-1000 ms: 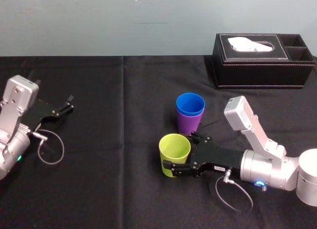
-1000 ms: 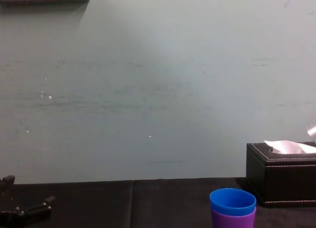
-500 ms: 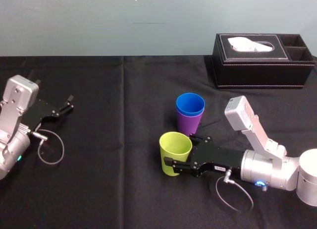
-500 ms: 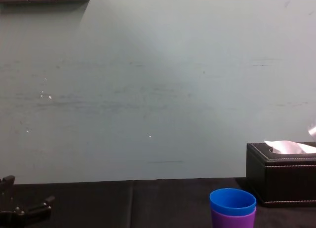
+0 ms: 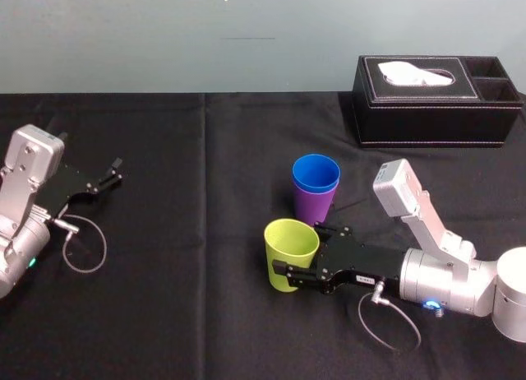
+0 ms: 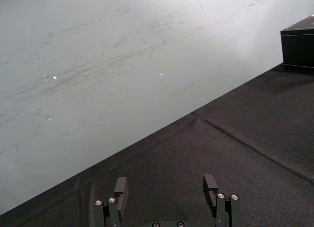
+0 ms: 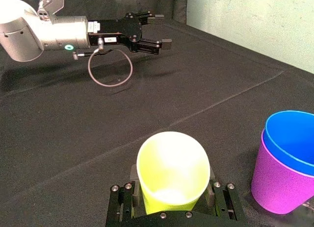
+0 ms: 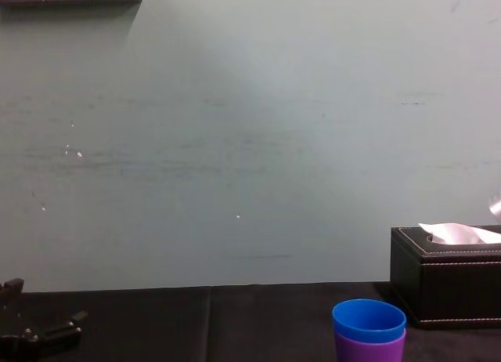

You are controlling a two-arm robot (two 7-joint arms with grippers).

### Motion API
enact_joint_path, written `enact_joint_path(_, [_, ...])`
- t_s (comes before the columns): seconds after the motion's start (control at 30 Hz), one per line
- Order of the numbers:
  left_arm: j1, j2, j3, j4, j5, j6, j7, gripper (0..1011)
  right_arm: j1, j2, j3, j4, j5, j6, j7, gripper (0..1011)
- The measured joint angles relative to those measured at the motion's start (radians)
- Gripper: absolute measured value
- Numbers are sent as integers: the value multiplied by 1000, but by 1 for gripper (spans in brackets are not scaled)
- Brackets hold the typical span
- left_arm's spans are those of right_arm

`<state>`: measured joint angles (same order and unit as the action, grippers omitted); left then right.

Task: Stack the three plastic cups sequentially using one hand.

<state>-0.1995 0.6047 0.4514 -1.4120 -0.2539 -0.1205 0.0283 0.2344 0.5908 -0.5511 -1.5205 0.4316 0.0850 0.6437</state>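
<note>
Black cloth covers the surface point(image 5: 205, 314), with a pale wall behind. The right gripper point(image 5: 302, 252) has its fingers closed against the sides of the green cup point(image 5: 288, 247), which sits near the front and leans a little. I cannot tell whether its base is clear of the cloth. Just beyond it the blue cup point(image 5: 316, 173) is nested in the purple cup point(image 5: 312, 206).

The step in hand looks like carrying the green cup onto that pair. To do it well, the cup should go up above the blue rim, be brought level and centred over the opening, then lowered straight. A sideways approach could knock the pair over.

The left gripper point(image 5: 115, 172) rests far to the left, fingers apart and holding nothing.

Counted: three cups, two grippers, one tissue box point(image 5: 436, 100) at the back right.
</note>
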Motion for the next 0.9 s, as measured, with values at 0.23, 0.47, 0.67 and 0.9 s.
enact_joint_path(0.23, [0, 0, 0, 0, 0, 0, 0, 1011, -11, 7, 6, -17, 1, -14, -5, 735])
enact_joint_path(0.47, [0, 0, 0, 0, 0, 0, 0, 1011, -61, 54, 54, -146, 6, 17, -71, 734])
enact_joint_path(0.67, [0, 0, 0, 0, 0, 0, 0, 1011, -82, 89, 106, -256, 30, 146, -146, 734])
enact_joint_path(0.9, [0, 0, 0, 0, 0, 0, 0, 1011, -66, 108, 144, -305, 57, 240, -185, 735])
